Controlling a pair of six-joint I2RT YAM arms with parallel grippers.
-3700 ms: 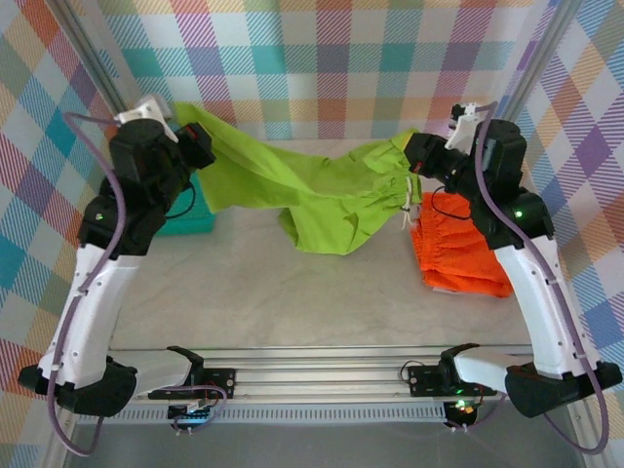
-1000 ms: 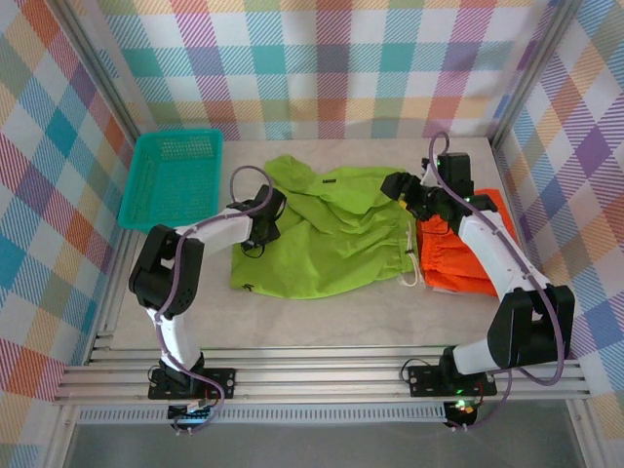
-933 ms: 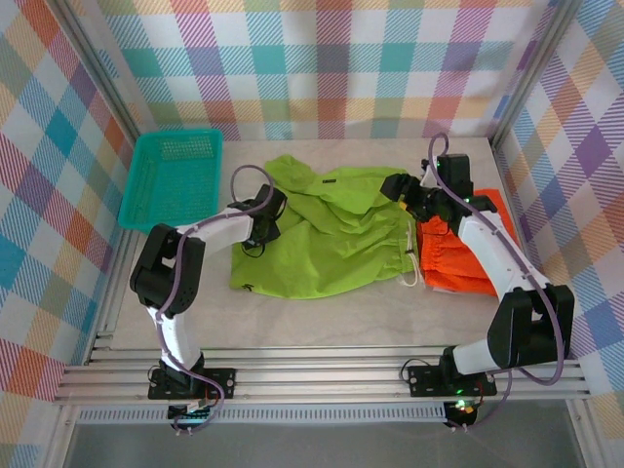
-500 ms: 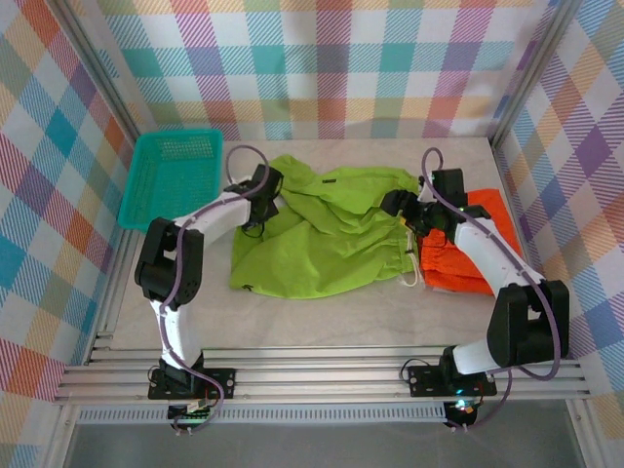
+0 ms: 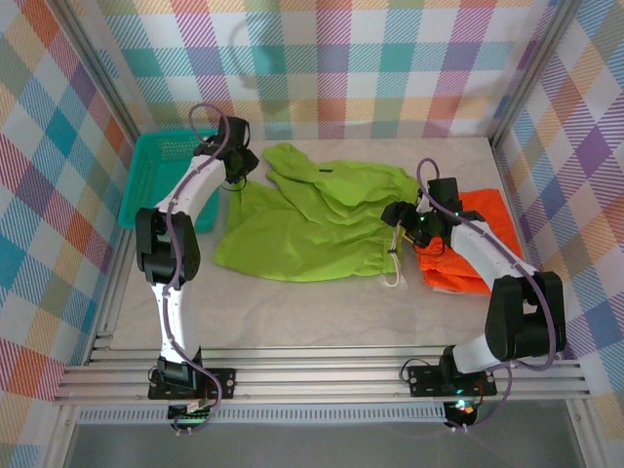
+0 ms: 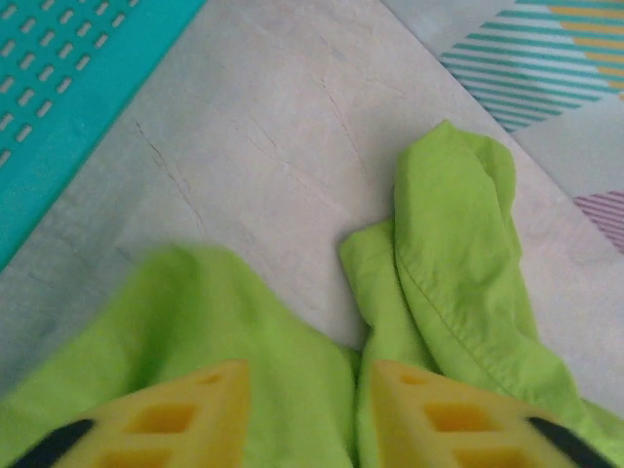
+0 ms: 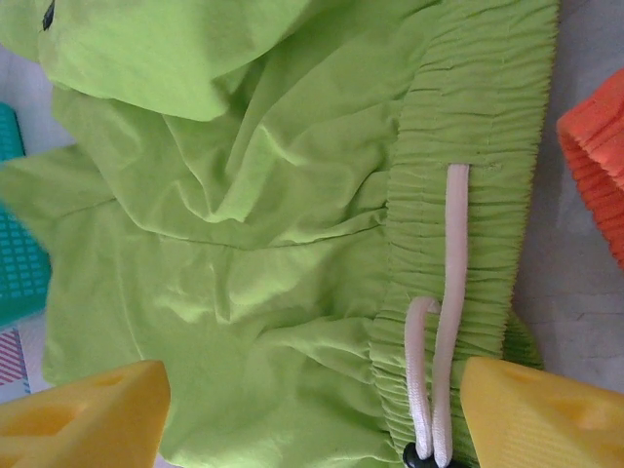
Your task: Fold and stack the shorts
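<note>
Lime green fabric shorts (image 5: 312, 229) lying rumpled just right of teal plastic mesh basket (image 5: 146, 185), gathered waistband on side away from it. L gripper (image 6: 307, 390) over leg hem nearest basket, jaws apart, nothing held. R gripper (image 7: 312, 390) wide open over waistband w/ white drawstring (image 7: 444, 322). Risks: pinching one layer only, giving skewed fold; snagging cord, dragging fabric off-line.

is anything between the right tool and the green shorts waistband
nothing visible: the right tool hangs open straight over the waistband of the green shorts, with the orange shorts off to one side
</note>
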